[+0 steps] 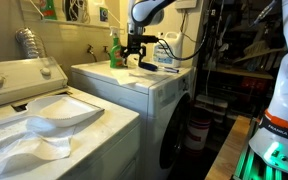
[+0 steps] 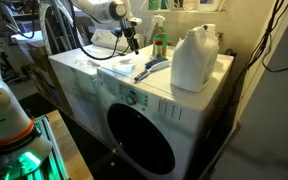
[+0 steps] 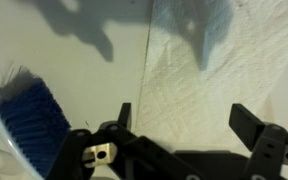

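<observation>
My gripper is open and empty, with both black fingers pointing down at a white paper towel that lies flat on the white machine top. A brush with blue bristles lies just to the left of the fingers in the wrist view. In both exterior views the gripper hangs a little above the dryer top, near its back, with the brush lying close beside it.
A green bottle stands at the back of the dryer top, near the gripper. A large white jug stands at one corner. A top-load washer with white cloth adjoins. The dryer has a round front door.
</observation>
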Controlling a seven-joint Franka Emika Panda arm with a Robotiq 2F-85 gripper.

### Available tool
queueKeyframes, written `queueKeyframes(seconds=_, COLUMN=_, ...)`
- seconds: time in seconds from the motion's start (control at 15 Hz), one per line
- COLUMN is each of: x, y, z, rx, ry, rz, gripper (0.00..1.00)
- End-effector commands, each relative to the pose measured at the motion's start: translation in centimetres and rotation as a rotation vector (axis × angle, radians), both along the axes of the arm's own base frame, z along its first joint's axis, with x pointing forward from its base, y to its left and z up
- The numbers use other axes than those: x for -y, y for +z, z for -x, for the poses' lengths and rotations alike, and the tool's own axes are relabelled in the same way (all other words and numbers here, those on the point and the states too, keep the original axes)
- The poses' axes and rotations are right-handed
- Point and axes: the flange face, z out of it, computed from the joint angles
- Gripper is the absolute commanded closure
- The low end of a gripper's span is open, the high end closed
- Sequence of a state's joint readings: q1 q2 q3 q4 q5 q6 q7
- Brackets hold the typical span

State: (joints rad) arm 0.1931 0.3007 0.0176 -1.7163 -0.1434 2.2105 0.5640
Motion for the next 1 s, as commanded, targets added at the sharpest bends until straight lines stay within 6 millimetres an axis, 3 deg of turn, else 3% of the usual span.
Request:
queueKeyframes(seconds=0.0, x=0.5, y=4.9, z=3.8, rx=0.007, ry=0.164, rz=0.050, gripper=0.00)
queueKeyframes(seconds=0.4, x=1.5, y=11.6, z=8.9, rx=0.013, ry=0.444, rz=0.063, gripper=0.00)
queueKeyframes(seconds=0.93, x=3.5, y=16.1, z=15.8, rx=-0.108, ry=0.562, rz=-0.017, gripper=0.00)
